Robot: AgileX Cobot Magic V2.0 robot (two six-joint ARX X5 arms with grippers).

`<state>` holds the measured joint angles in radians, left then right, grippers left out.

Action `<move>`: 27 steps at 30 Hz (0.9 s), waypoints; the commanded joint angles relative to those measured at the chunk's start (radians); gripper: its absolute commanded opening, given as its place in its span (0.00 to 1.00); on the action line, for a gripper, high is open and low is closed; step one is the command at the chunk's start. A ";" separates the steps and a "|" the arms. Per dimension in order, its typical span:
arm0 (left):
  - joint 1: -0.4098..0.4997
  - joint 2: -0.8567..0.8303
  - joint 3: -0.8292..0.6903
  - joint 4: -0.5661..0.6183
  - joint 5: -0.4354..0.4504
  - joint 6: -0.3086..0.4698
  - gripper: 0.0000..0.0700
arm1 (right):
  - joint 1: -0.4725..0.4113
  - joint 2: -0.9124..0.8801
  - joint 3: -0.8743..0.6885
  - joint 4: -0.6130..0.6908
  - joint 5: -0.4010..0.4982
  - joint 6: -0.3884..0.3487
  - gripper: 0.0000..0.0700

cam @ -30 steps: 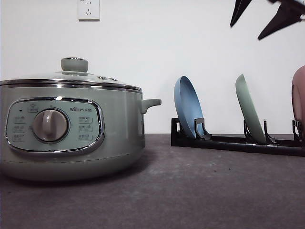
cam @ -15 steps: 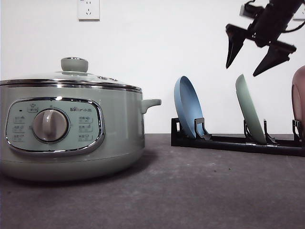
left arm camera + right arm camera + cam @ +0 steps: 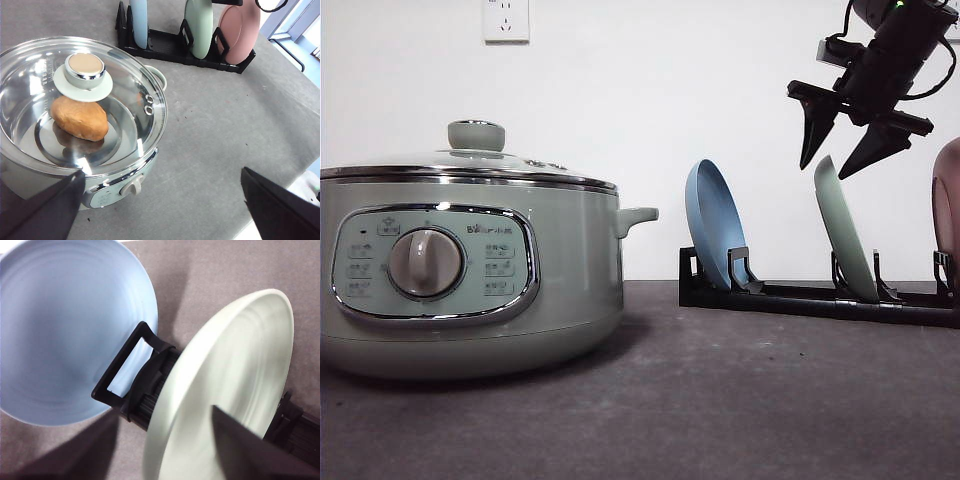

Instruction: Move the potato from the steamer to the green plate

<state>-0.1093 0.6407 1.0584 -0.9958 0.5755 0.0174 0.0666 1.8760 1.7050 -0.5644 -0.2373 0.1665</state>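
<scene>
The potato lies inside the steamer under its closed glass lid. My left gripper hangs above the steamer's front side, open and holding nothing. In the front view the steamer stands at the left. The green plate stands on edge in a black rack at the right. My right gripper is open just above the plate's top edge. In the right wrist view the green plate sits between the spread fingers, with its rim close below them.
A blue plate stands in the rack left of the green one, and a pink plate to its right. A wall socket is on the white wall. Open grey tabletop lies between steamer and rack.
My right gripper has come down from the top of the front view toward the green plate's top edge, still open. The steamer and plates have not moved.
</scene>
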 commanded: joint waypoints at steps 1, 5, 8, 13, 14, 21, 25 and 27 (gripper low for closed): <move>-0.002 0.005 0.023 0.008 0.005 0.017 0.91 | 0.003 0.026 0.026 0.004 0.000 0.013 0.33; -0.002 0.005 0.023 0.008 0.005 0.017 0.91 | 0.003 0.026 0.026 0.006 -0.001 0.013 0.21; -0.002 0.005 0.023 0.008 0.005 0.020 0.91 | 0.003 0.026 0.026 0.010 -0.013 0.013 0.15; -0.002 0.005 0.023 0.008 0.005 0.020 0.91 | 0.003 0.026 0.026 0.010 -0.028 0.017 0.03; -0.002 0.005 0.023 0.008 0.005 0.020 0.91 | 0.003 0.025 0.026 0.010 -0.029 0.017 0.01; -0.002 0.005 0.023 0.008 0.005 0.021 0.91 | 0.003 0.024 0.028 0.011 -0.080 0.036 0.01; -0.002 0.005 0.023 0.008 0.005 0.021 0.91 | 0.003 0.011 0.040 0.018 -0.100 0.040 0.01; -0.002 0.005 0.023 0.008 0.005 0.021 0.91 | 0.006 0.002 0.054 0.019 -0.105 0.044 0.01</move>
<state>-0.1093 0.6407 1.0584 -0.9962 0.5755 0.0181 0.0663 1.8782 1.7190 -0.5630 -0.3398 0.2057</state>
